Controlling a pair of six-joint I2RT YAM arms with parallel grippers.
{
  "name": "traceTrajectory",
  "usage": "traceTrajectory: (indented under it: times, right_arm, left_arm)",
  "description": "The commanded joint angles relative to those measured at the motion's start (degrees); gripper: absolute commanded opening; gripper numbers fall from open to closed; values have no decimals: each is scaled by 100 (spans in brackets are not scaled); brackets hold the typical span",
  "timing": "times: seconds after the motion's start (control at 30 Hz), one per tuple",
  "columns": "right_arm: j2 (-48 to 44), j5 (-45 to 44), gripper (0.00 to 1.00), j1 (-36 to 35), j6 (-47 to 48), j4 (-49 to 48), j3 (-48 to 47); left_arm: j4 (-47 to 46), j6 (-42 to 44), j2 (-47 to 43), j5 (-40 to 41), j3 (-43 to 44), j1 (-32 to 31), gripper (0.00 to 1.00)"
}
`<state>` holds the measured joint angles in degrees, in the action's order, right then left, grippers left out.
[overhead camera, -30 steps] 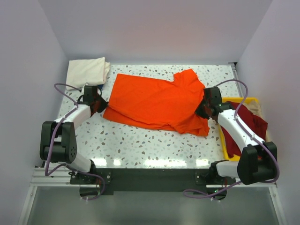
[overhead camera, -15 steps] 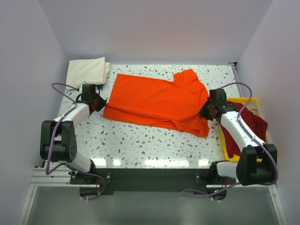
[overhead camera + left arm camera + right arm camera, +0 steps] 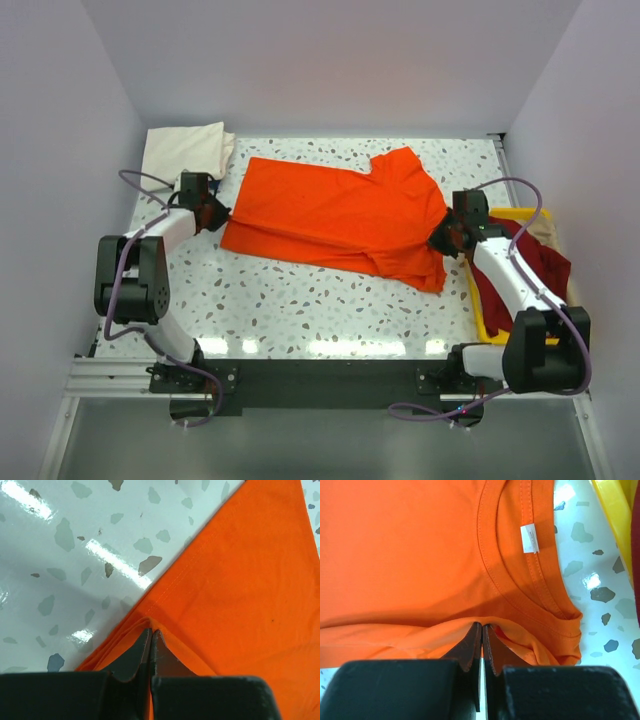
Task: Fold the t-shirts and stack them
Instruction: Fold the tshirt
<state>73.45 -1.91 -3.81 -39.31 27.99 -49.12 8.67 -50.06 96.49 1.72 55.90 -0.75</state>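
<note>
The bright orange t-shirt lies spread across the middle of the table, hem to the left, neck to the right. My left gripper is shut on its left hem edge. My right gripper is shut on the cloth just below the collar, and the white neck label shows in the right wrist view. The cream t-shirt lies folded at the back left corner. The dark red t-shirt is bunched in the yellow tray at the right.
The yellow plastic tray stands at the table's right edge, close beside my right arm. White walls close in the table at the back and both sides. The speckled tabletop shows bare in front of the orange shirt.
My right gripper has drawn outward and my left a little toward the back, both still gripping the orange shirt. The shirt is pulled flatter and has shifted slightly away from me.
</note>
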Motion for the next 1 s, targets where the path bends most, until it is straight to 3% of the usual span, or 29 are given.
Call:
traceTrajectory:
  times: [0.0,0.97]
  right_arm:
    - [125,42,0,82,117,-232,-53]
    - [750,68,0,135,-103,-505,-352]
  left_arm:
    - [-199,-56,89,48,334,75,0]
    - [-207,-3,573,66,668,75,0]
